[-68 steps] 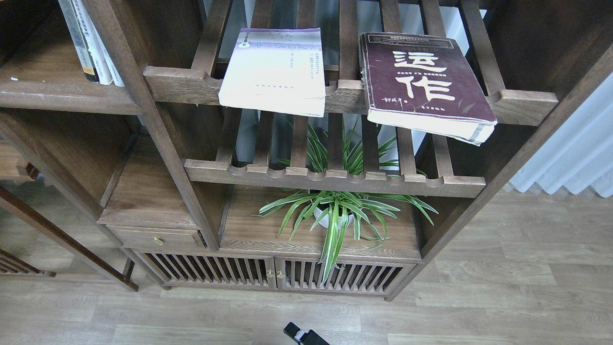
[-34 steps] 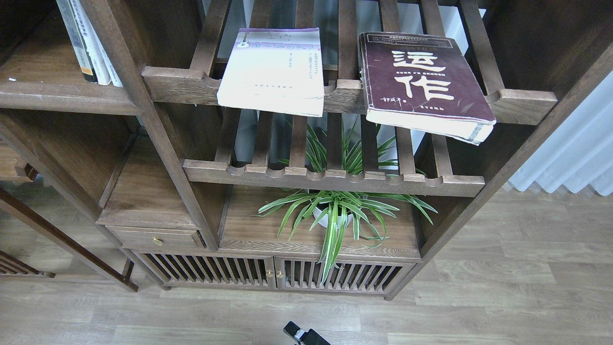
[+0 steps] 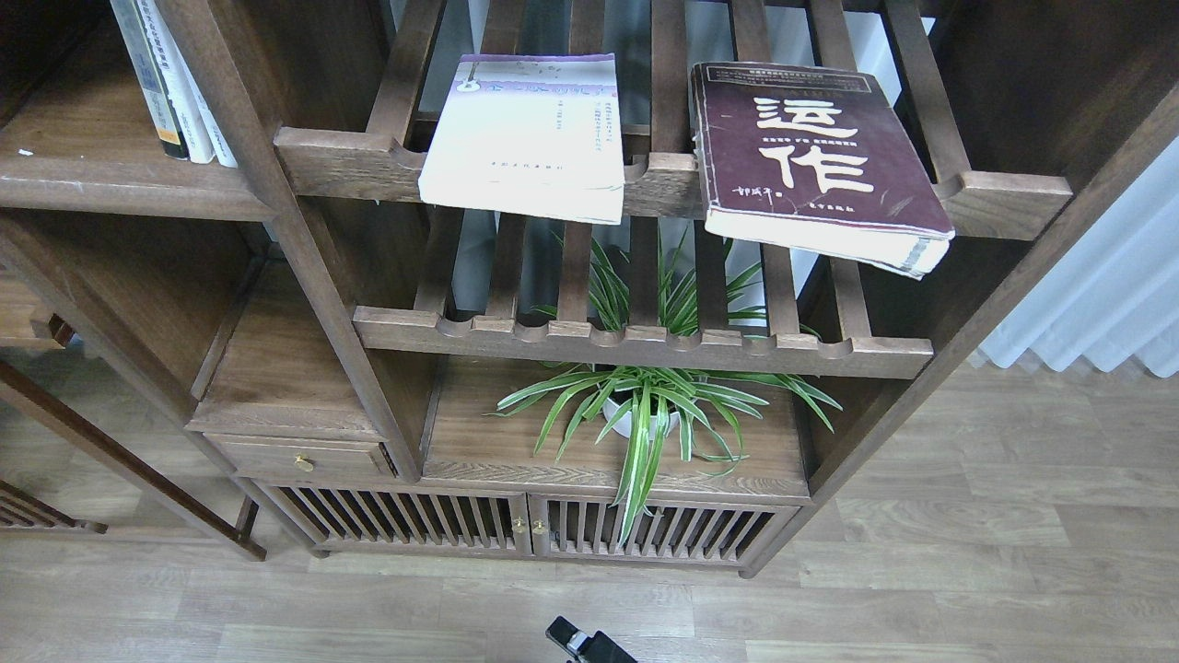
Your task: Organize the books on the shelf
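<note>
At the bottom edge a black gripper (image 3: 580, 643) is cut off; which arm and how its jaws stand I cannot tell. Beyond, on the slatted shelf (image 3: 663, 175), lie a white book (image 3: 525, 138) with unreadable print and a maroon book (image 3: 815, 161) lettered "运作".
</note>
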Motion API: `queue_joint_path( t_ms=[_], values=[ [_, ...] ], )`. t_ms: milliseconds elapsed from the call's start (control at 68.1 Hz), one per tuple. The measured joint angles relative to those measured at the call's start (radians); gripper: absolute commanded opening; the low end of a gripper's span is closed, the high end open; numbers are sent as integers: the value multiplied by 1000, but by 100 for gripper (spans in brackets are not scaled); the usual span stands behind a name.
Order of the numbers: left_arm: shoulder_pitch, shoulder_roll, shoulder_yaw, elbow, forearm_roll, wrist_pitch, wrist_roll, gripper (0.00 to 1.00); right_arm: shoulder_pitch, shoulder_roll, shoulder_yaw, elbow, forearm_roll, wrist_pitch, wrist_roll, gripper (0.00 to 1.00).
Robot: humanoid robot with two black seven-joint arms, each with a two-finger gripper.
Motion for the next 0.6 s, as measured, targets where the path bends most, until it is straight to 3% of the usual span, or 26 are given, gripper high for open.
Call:
queue_joint_path(
  t_ms=[455,602],
  values=[
    [28,18,5,-52,0,1,3,13,0,0,2,0,1,0,1,99],
    [82,5,-55,-51,-21,1,-19,12,0,0,2,0,1,0,2,99]
  ],
)
